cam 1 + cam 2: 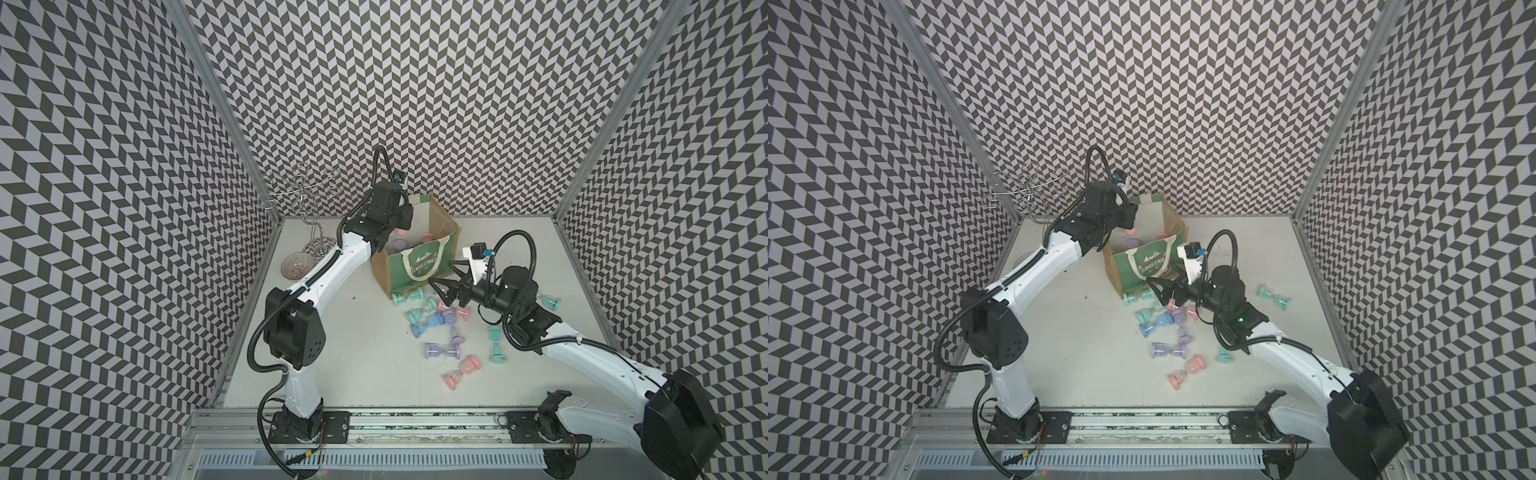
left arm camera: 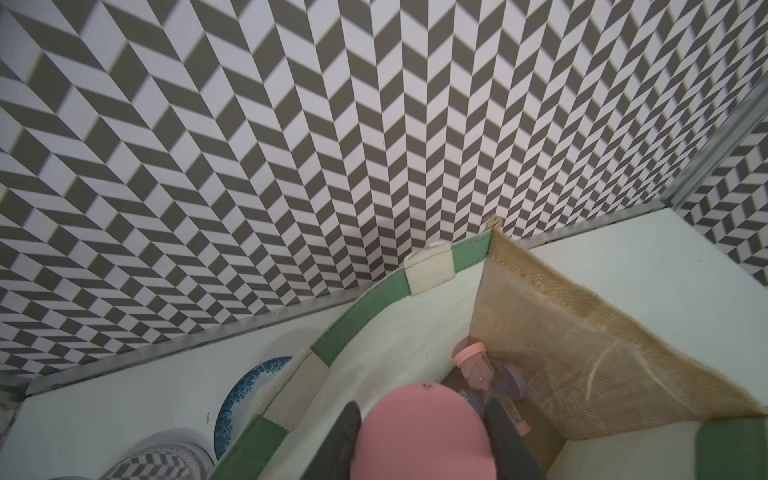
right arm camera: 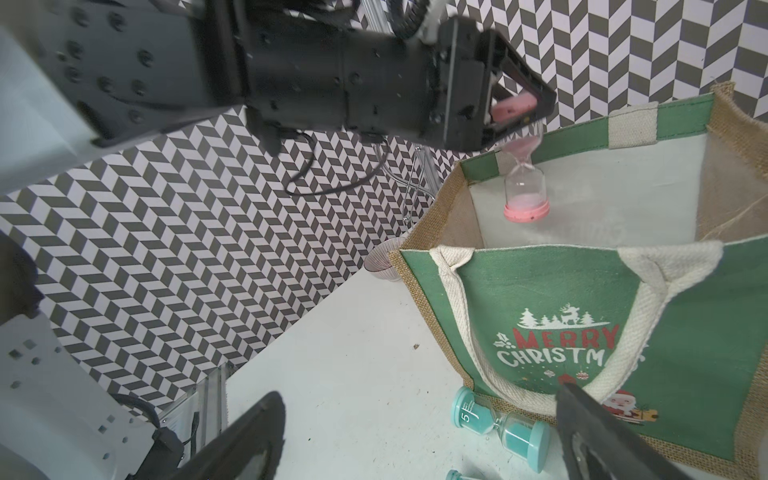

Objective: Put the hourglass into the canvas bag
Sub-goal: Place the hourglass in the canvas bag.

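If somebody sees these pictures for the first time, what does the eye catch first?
First the black-and-white chevron walls all around. Then the left gripper holding a pink hourglass by its cap over the mouth of the canvas bag, and the pastel hourglasses scattered on the table in front of the bag.

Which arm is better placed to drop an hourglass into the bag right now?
Left. The left gripper is shut on a pink hourglass hanging over the open bag; the right gripper is open and empty, outside the bag's front.
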